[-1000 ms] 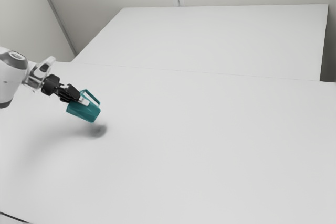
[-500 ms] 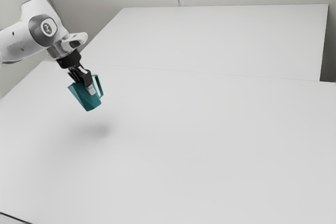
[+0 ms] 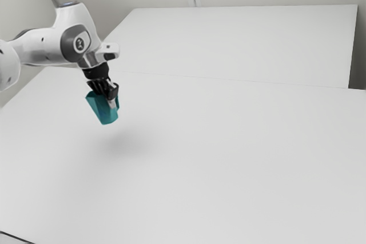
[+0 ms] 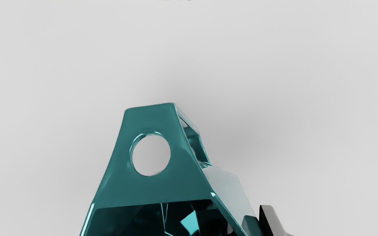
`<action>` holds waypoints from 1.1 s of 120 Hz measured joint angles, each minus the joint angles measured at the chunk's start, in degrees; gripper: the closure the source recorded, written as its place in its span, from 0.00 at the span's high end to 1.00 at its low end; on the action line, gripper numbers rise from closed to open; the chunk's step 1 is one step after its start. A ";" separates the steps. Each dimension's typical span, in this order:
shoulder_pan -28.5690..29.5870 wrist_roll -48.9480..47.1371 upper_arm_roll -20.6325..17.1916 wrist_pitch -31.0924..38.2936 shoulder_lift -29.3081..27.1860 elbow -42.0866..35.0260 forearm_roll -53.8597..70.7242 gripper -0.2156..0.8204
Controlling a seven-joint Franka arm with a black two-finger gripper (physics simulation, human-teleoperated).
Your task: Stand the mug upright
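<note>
Item: teal mug [image 3: 103,110], left of centre in the exterior view. Raised clear of the counter [image 3: 229,170], with a soft shadow [image 3: 123,141] beneath, on the counter's surface. Mouth uppermost, turned a little to upper left; base lowest, toward lower right. Handle [image 3: 118,101] on the right side.

Change noted: from steeply tipped a second ago to nearly upright now, by a turn of the hand from slanting to pointing mostly down. Also shifted slightly rightward in the frame. White arm [image 3: 51,47] swung higher, upper left of the frame.

Gripper [image 3: 110,101]: closed on the mug, near the handle. One finger [image 4: 272,221] at the lower right of the wrist view, just beside the mug; placement of the other, impossible to tell.

Status, by judgement: most of the righting achieved, slight lean remaining. Still needed: levelling of the base, gentle lowering, then release. Risk: rocking or toppling if let go while tilted or too high.
</note>
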 joint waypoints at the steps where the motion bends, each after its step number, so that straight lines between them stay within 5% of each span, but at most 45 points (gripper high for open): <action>1: -0.04 -0.24 -0.06 0.13 0.03 -0.05 0.14 0.04; 132: -5.87 -25.16 -2.18 12.35 4.21 -8.31 7.68 0.04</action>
